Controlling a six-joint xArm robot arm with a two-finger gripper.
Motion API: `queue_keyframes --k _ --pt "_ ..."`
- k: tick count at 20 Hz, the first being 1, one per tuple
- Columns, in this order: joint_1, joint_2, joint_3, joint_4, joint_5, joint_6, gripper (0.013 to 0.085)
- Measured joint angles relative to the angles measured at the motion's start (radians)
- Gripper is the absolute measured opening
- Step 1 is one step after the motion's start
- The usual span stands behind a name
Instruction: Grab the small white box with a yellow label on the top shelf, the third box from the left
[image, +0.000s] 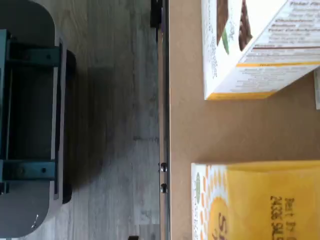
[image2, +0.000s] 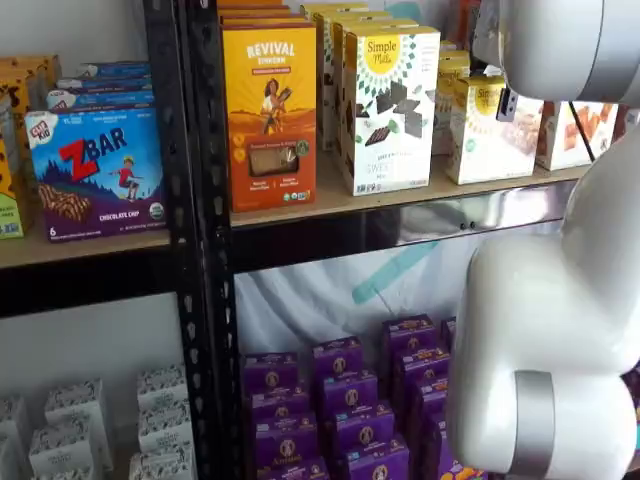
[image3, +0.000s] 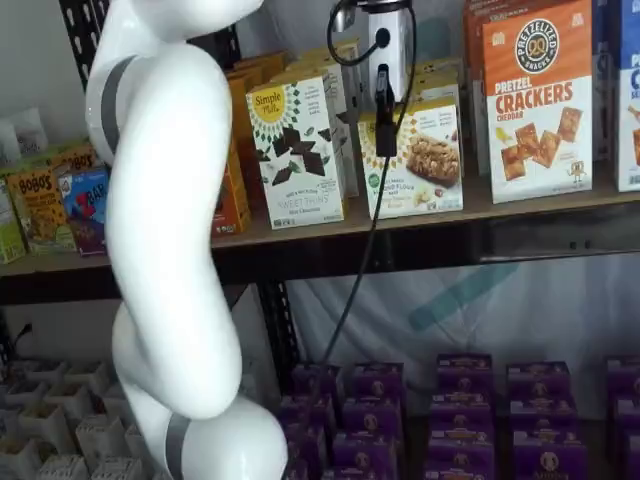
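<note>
The small white box (image3: 420, 160), short and cream-white with a yellow logo and a baked-bar picture, stands on the top shelf (image3: 450, 240) and shows in both shelf views (image2: 485, 130). In the wrist view its yellow top (image: 260, 200) lies on the tan deck (image: 200, 130) behind the dark front beam (image: 163, 125). My gripper (image3: 385, 140) hangs in front of the box's upper left part. Only a black finger shows, side-on, under the white body. No gap or grip can be made out. In a shelf view the white arm (image2: 560, 40) hides the box's top right.
A taller white Simple Mills box (image2: 390, 110) stands just left of the small box, with an orange Revival box (image2: 270, 115) beyond it. An orange pretzel cracker box (image3: 535, 100) stands to the right. Purple boxes (image2: 340, 390) fill the shelf below. A black upright (image2: 200, 250) bounds the bay.
</note>
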Motion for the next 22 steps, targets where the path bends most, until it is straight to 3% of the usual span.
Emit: queue_keyframes --k 8,12,17,22 --pt "-0.007 -0.005 0.009 0.026 -0.007 -0.003 0.069" --pt "-0.011 -0.006 0.009 0.038 -0.009 -0.004 0.069" --pt "-0.016 -0.009 0.008 0.05 -0.016 -0.006 0.057" --pt "-0.017 -0.008 0.0 0.052 -0.014 -0.006 0.057"
